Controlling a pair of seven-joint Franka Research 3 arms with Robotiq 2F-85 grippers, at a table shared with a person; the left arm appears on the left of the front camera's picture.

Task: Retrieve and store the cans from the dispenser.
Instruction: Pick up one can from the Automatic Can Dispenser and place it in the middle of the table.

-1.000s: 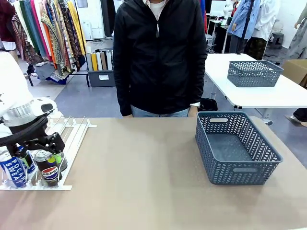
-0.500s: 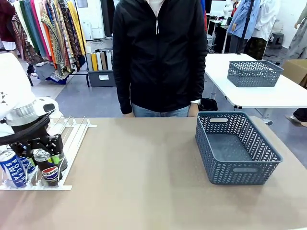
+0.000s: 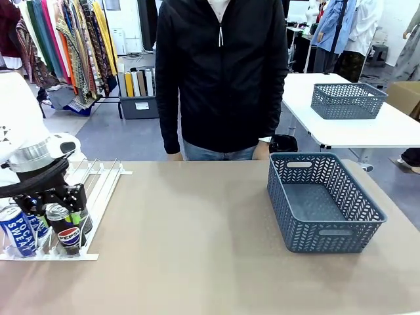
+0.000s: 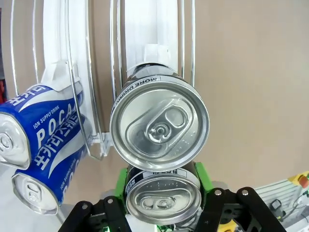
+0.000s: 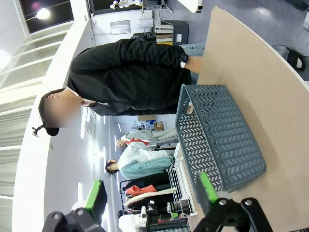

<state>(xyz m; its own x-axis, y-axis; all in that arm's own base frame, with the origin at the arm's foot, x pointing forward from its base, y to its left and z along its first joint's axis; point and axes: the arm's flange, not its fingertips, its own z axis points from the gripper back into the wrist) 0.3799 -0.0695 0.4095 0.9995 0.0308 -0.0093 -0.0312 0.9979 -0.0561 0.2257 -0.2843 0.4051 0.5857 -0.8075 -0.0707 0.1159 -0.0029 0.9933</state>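
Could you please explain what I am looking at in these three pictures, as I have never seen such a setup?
This is a two-armed robot at a table, facing a person. The wide picture is taken from between the arms, looking across the table. The other two come from cameras on the wrists, each looking along its own pincer. On the table stand a white dispenser with drink cans at the left and an empty basket at the right. The left pincer has its green pads closed on a black can. A second black can sits next to it in the same lane, with blue Pocari cans alongside. The right pincer is open in the air, holding nothing.
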